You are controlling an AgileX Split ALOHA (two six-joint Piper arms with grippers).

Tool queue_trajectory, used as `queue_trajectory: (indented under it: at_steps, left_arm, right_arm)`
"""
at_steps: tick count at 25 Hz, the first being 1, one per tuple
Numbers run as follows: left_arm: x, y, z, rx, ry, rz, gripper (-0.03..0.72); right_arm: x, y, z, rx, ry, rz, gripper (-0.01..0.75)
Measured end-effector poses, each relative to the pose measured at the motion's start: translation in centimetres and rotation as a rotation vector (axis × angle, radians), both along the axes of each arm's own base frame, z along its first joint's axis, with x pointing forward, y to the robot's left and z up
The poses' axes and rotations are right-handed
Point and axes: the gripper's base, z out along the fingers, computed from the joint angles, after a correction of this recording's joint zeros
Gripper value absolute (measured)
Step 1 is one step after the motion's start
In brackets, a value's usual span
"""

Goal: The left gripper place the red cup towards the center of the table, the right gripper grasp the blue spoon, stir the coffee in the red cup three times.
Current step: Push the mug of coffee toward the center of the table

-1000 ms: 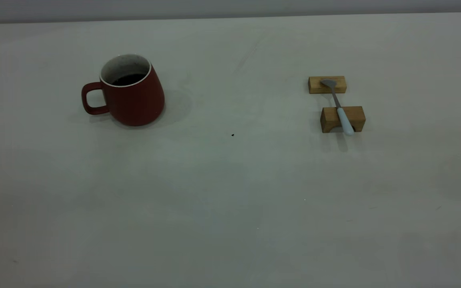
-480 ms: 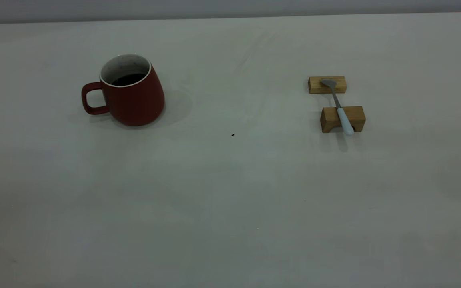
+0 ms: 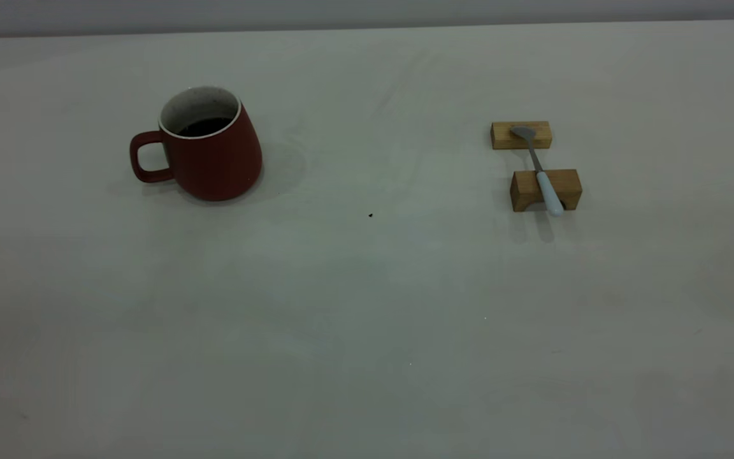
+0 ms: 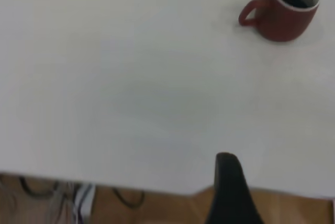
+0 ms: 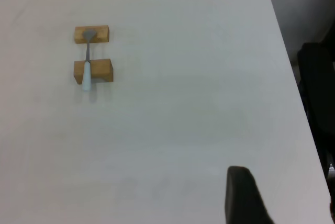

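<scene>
One cup (image 3: 204, 150) stands upright near the table's (image 3: 367, 306) far left, handle toward the left edge, coffee (image 3: 204, 126) inside. Spoon (image 3: 542, 172) lies across two wooden blocks (image 3: 545, 190) near the far right, well apart from the cup. Left gripper (image 4: 230, 192) and right gripper (image 5: 243, 198) hang by the near edge, one finger of each visible; open or closed, cannot tell.
</scene>
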Motion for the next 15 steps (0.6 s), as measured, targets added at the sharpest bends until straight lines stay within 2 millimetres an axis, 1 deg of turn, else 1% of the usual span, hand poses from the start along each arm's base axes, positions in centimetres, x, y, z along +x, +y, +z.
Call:
queue_trajectory:
  at_steps: [3, 7, 11, 15]
  left_arm:
    - [1.5, 0.0, 0.9, -0.005, 0.076, 0.006, 0.551]
    - [5.0, 0.2, 1.5, 0.018, 0.172, 0.004, 0.551]
    - [9.5, 0.5, 1.2, 0.085, 0.271, -0.028, 0.551]
    - [14.7, 0.5, -0.3, 0.116, 0.319, -0.082, 0.551]
  right_arm:
    - [0.0, 0.0, 0.0, 0.001, 0.000, 0.001, 0.435]
    - [0.0, 0.0, 0.0, 0.001, 0.000, 0.001, 0.435]
    - [0.0, 0.0, 0.0, 0.001, 0.000, 0.001, 0.435]
    - [0.0, 0.0, 0.0, 0.001, 0.000, 0.001, 0.435]
